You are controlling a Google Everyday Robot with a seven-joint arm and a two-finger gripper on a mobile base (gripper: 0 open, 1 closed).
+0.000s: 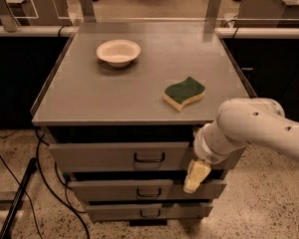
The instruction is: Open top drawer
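Note:
The top drawer (104, 156) is the widest gray metal front under the cabinet top, with a small dark bail handle (149, 157) at its centre. It stands slightly out from the cabinet body. My gripper (196, 176) hangs from the white arm (249, 128) at the drawer's right end, to the right of the handle and a little below it, over the gap to the second drawer (114, 189). It does not hold the handle.
A third, lower drawer (139, 212) sits near the floor. On the cabinet top (89, 93) are a white bowl (118, 52) and a green-and-yellow sponge (184, 92). Black cables (20, 183) lie on the floor at left.

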